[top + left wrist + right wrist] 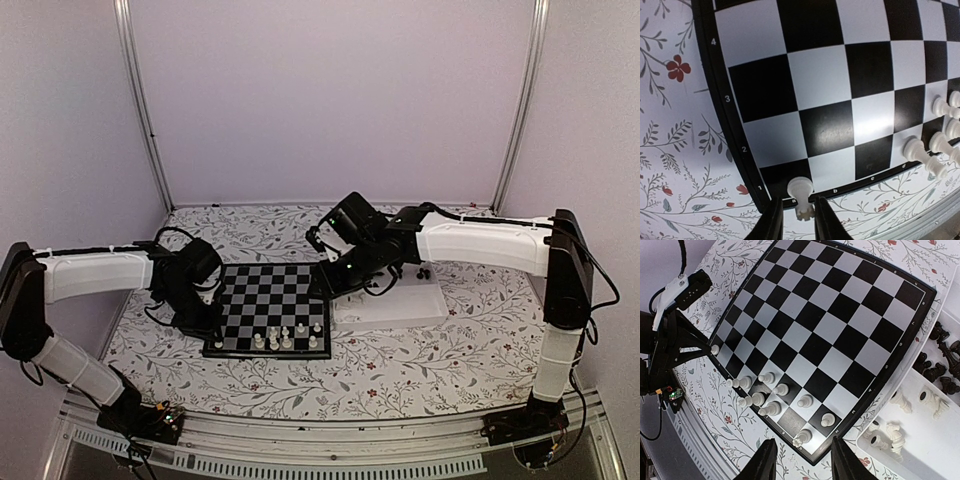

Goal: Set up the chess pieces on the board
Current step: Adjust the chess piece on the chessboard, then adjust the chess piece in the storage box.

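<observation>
Two arms: the left gripper point(798, 200) is down at the near-left corner of the board point(265, 290); the right gripper point(805, 439) hangs over the board's right edge.
Left gripper: its fingers are parted a little and straddle a white rook point(800, 189). A sliver of gap shows on one side, so I judge this is no firm pinch.
Rook: it stands upright on the board's near-left corner square, by the "1" and "a" marks on the border.
Right gripper: partly open, with nothing between the fingers.
On the board: a cluster of white pieces point(758, 399) stands on the two nearest rows, from mid-board toward the near-right corner. No black piece stands on the board.
Off the board: black pieces point(944, 347) and spare white pieces point(892, 432) lie in a white tray point(400, 310), which sits on the surface point(450, 350) just off the board's right edge.
Step, as judged: letting go of the rook on its home square. The white side is partly set and the black side not begun.
Key relation: the rook's long axis is vertical and points up between the left fingers. A straight lift should clear it, while a sideways drift would tip it.
Nearer arm: the tray lies beyond the board's right edge, so the right arm is much closer to the next pieces.
</observation>
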Tool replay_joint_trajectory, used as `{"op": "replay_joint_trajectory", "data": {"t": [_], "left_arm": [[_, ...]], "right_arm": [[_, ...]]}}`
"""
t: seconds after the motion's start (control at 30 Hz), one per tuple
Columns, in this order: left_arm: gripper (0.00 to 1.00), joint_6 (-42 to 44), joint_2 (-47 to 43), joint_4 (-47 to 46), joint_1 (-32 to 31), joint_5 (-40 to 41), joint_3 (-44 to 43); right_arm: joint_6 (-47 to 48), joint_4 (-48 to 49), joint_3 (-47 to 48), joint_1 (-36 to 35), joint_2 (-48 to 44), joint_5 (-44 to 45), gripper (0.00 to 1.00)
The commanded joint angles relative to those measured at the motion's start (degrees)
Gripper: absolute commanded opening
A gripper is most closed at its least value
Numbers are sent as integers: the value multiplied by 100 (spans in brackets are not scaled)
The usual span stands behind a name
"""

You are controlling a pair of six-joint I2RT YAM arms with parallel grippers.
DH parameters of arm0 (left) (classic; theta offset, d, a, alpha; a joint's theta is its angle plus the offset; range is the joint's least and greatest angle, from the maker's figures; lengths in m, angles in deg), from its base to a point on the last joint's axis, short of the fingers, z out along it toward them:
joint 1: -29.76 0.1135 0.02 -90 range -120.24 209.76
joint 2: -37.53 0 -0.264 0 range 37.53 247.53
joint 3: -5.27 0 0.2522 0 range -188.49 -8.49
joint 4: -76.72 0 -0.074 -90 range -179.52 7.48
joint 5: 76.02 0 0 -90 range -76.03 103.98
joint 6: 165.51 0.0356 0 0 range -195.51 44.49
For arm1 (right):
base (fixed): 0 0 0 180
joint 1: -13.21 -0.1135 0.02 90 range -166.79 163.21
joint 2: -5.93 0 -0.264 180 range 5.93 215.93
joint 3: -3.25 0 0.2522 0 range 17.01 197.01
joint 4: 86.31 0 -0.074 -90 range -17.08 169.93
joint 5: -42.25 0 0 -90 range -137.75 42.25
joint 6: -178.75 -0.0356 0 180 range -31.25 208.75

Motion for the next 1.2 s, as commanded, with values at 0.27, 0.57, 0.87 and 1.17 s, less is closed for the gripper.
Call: {"op": "replay_joint_trajectory", "data": {"t": [0.27, 0.57, 0.87, 1.17], "left_arm": [[25, -207, -10, -33, 55, 232, 122], [33, -18, -415, 322, -58, 273, -756], [37, 597, -239, 116, -577, -15, -1879], [38, 615, -313, -1168, -935, -1036, -1974]], "right_arm": [[-93, 9, -167, 27, -168, -34, 39], [-147, -133, -377, 120, -346, 275, 39], [-100, -245, -1291, 945, -863, 132, 34], [841, -497, -965, 982, 19, -187, 30]]}}
